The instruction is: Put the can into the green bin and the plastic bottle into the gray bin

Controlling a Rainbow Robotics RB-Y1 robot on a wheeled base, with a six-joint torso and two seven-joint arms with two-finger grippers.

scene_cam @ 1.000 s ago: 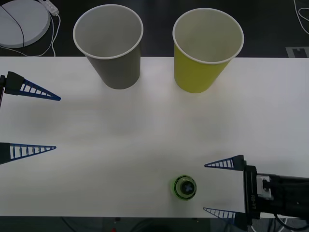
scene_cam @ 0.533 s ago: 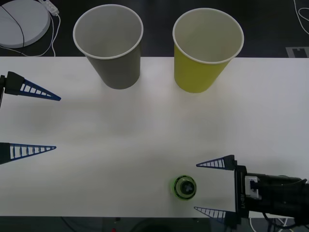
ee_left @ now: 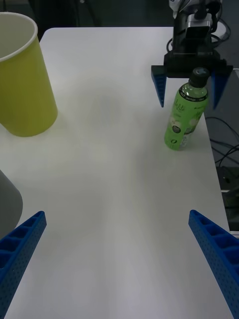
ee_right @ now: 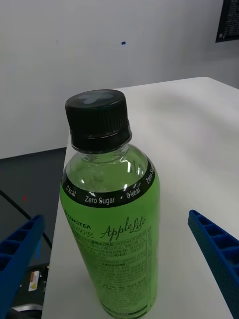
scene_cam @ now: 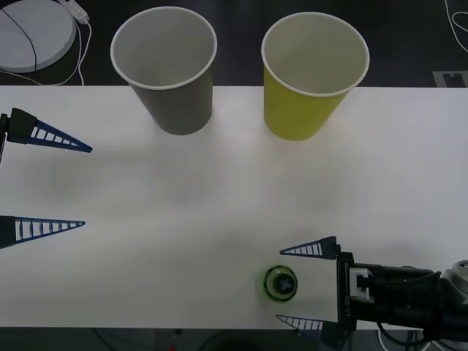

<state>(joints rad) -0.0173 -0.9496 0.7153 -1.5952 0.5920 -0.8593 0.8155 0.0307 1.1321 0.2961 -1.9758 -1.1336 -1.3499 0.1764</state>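
The plastic bottle point(scene_cam: 280, 283) point(ee_right: 112, 219) point(ee_left: 185, 117), clear with green contents and a black cap, stands upright near the table's front edge. My right gripper point(scene_cam: 280, 286) point(ee_right: 115, 217) is open, one blue finger on each side of the bottle, touching neither side. The gray bin point(scene_cam: 164, 69) and the green bin point(scene_cam: 314, 77) point(ee_left: 22, 79) stand upright side by side at the table's far edge. At the table's left side my left gripper point(scene_cam: 88, 186) point(ee_left: 117, 214) hangs open and holds nothing. The can is out of view.
A white round device point(scene_cam: 33, 33) with a cable lies beyond the table's far left corner. The white table point(scene_cam: 219, 205) is bare between the bins and the bottle. The bottle stands close to the front edge.
My right gripper has slid left along the front edge, so its open fingers now flank the bottle. The bottle, the bins and the left arm have not moved.
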